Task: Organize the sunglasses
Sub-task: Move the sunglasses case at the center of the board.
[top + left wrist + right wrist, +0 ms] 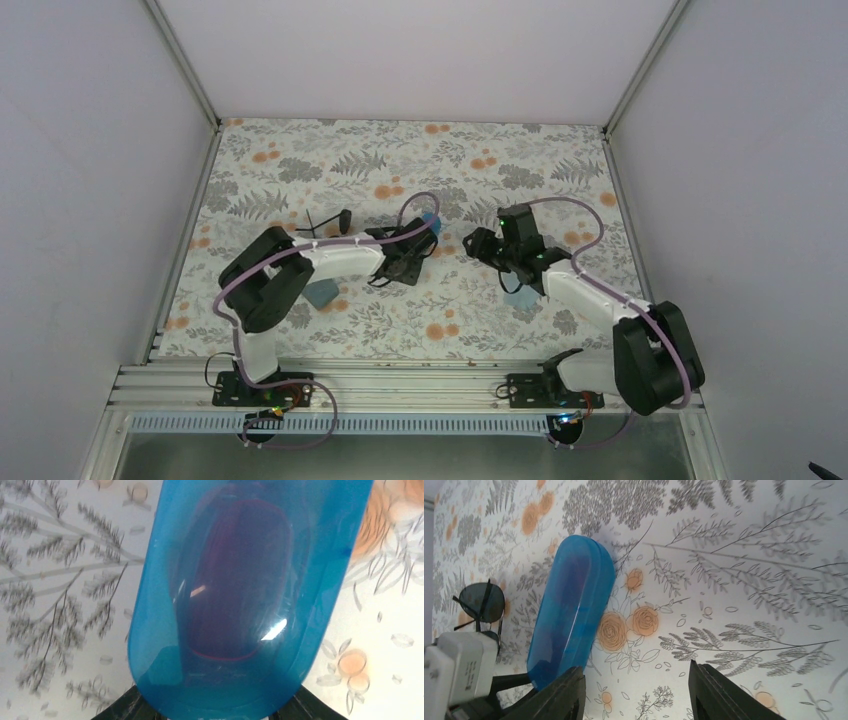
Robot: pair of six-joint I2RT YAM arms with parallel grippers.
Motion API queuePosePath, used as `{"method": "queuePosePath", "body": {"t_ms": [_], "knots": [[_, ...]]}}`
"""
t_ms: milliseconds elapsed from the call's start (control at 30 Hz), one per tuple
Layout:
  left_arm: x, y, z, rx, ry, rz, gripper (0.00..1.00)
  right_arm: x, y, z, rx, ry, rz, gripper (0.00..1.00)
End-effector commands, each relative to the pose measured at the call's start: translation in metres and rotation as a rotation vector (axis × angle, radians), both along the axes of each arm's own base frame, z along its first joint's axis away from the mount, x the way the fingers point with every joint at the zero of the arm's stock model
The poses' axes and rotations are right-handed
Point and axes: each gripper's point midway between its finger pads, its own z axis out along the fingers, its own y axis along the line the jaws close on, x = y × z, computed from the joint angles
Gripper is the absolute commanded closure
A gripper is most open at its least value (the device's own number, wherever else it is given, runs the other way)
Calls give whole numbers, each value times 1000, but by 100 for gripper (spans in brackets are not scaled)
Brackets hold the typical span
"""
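The only writing in sight is small dark print on a white part of the left arm point(455, 672), at the lower left of the right wrist view, and it is too small to read. No brand shows on any item.

The left wrist view alone shows what the blue case point(235, 600) holds. Through its clear blue shell a dark oval with a thin pink-red rim can be seen, which is the pink-red sunglasses point(235, 580) lying inside. From overhead and from the right wrist the case reads only as a blue oblong. The left tool point(216, 709) is closed on the near end of the blue case, its two dark fingers pressed to either side at the bottom of that frame.

The right wrist view shows the black sunglasses point(481, 602) on the flowered desk point(744, 580) at the left edge of the frame, just left of the blue case and apart from it. Their arms look at least partly unfolded. The right tool point(635, 670) is open with nothing between its fingers, which stand at the bottom of the frame, to the right of the case's lower end and well apart from the black pair.

Only the overhead view shows both arms reaching toward the middle of the desk. It also shows two light blue cloths, one point(320, 293) under the left arm and one point(520, 297) beside the right arm.
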Motion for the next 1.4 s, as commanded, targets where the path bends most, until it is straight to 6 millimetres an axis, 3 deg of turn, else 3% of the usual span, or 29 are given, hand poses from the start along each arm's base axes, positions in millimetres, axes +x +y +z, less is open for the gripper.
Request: {"method": "queuePosePath", "body": {"t_ms": [0, 433, 767, 967, 1167, 1367], "knots": [[27, -22, 3, -64, -23, -28, 53, 4, -25, 10, -49, -43, -118, 45], [96, -89, 11, -230, -21, -136, 53, -4, -44, 10, -85, -35, -189, 44], [127, -132, 20, -338, -15, -257, 52, -5, -55, 17, -104, -54, -233, 44], [137, -133, 27, -357, -23, -243, 51, -6, -57, 20, -106, -59, -237, 44], [123, -114, 45, -343, -38, -218, 42, -4, -51, 25, -107, -78, -191, 43], [104, -64, 109, -355, -159, -103, 32, -1, -38, 38, -100, -117, -97, 44]]}}
